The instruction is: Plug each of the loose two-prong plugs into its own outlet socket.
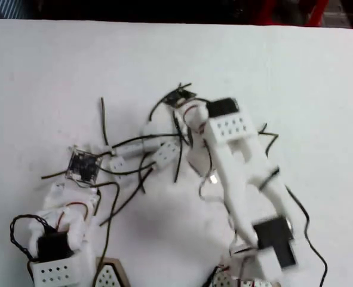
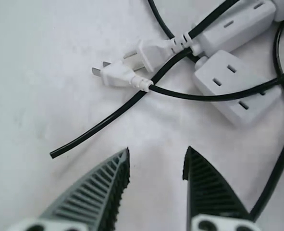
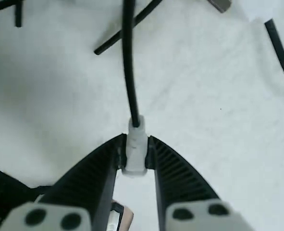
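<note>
White plastic arms (image 1: 242,179), black servo blocks (image 1: 276,236), thin black wires (image 1: 21,230); left pincer (image 2: 156,161) fingers (image 2: 103,187) dark, ribbed, pointed.

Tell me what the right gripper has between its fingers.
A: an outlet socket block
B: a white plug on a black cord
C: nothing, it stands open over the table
B: in the right wrist view the right gripper is closed on a white plug, and its black cord leads away from the fingertips.
</note>
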Controlling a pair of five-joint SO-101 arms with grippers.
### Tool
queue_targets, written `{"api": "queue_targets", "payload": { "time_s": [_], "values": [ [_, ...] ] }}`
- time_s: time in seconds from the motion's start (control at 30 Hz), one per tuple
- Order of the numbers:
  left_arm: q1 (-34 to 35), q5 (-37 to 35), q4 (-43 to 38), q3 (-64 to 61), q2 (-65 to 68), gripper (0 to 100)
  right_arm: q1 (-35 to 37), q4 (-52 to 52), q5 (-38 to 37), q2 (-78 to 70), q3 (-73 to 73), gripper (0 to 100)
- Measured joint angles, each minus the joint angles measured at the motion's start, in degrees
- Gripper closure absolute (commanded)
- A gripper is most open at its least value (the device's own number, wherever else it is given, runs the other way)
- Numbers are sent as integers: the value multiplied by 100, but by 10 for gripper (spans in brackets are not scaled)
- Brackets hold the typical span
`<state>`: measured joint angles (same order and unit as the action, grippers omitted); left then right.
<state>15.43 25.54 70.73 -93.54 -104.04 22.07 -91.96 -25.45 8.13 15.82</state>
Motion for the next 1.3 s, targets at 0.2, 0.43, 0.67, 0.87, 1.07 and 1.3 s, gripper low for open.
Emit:
{"api": "queue_targets", "payload": {
  "time_s": [0.2, 0.43, 0.67, 0.87, 1.07, 1.3],
  "values": [
    [0, -703, -404, 387, 9, 805, 651, -44, 1020, 1723, 580, 980],
    [-141, -1143, -1073, 1046, 0, 804, 1160, 695, 1820, 2444, 1143, 980],
    [-730, -1591, -1644, 1073, 0, 761, 1802, 2585, 2725, 3499, 2690, 981],
    [-1064, -1811, -1670, 1073, 0, 755, 1925, 3367, 2822, 4404, 3648, 981],
    [-1609, -1829, -1670, 1081, 9, 755, 2576, 3508, 2822, 5187, 4035, 981],
    [-2224, -1829, -1415, 1574, 0, 755, 2822, 3886, 2822, 5653, 4545, 981]
  ]
}}
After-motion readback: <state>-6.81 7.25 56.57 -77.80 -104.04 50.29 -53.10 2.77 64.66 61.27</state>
